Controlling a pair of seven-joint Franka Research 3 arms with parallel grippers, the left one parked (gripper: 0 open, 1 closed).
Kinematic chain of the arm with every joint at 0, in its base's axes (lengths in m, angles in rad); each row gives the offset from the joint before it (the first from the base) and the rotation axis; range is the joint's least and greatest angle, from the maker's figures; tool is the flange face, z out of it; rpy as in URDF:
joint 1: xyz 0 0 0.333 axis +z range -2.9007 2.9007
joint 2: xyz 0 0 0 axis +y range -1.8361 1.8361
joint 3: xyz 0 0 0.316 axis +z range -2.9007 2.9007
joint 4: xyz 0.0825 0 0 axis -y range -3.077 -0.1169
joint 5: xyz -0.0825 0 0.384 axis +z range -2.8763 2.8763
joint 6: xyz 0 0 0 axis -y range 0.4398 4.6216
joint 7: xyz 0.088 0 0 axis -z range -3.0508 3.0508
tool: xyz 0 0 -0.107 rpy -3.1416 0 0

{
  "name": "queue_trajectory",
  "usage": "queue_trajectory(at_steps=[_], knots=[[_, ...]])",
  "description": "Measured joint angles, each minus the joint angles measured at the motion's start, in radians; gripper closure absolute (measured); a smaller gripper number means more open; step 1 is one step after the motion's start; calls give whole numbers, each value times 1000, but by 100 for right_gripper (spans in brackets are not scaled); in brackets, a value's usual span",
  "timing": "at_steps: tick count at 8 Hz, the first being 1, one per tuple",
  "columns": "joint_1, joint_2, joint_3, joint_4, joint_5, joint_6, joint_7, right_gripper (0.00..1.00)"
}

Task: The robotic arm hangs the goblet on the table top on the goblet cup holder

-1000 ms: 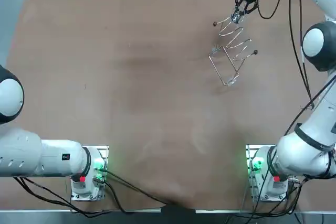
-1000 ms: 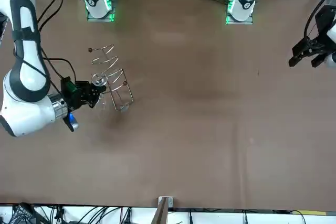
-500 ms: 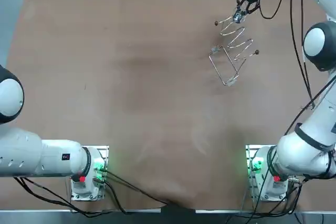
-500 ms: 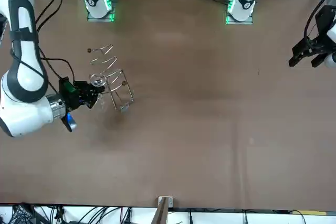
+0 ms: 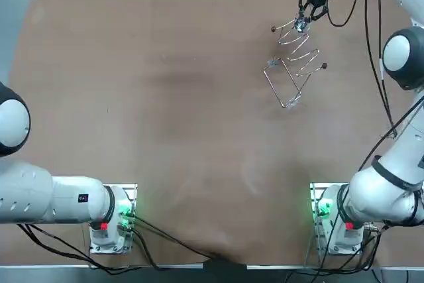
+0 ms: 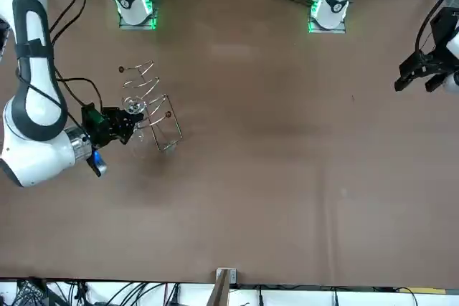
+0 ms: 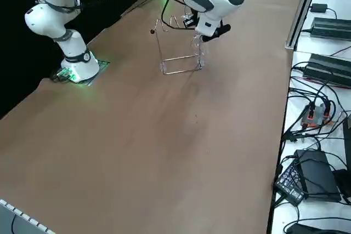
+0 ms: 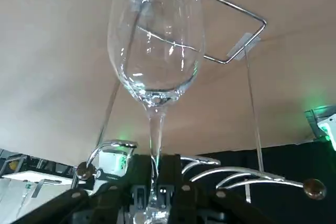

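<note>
Clear goblet [image 8: 156,40], stem clamped in right end effector [image 8: 156,179] beside holder [image 5: 295,64]

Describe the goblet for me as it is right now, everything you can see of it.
The goblet is clear, empty glass with a rounded bowl, a thin stem and a foot. The right gripper has its jaws shut on the stem near the foot and holds the goblet inverted, bowl toward the table, at the prong end of the wire goblet holder. The holder's curved prongs show on either side of the stem. I cannot tell whether glass touches wire.
</note>
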Motion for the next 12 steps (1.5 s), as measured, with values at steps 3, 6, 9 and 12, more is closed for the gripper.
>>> queue_trajectory(at_steps=[3,6,9,12], knots=[[1,0,0,-18,1,3,3,90],[5,0,1,-18,46,13,30,90],[8,0,1,-19,56,24,36,90],[22,0,1,-26,60,32,39,90]])
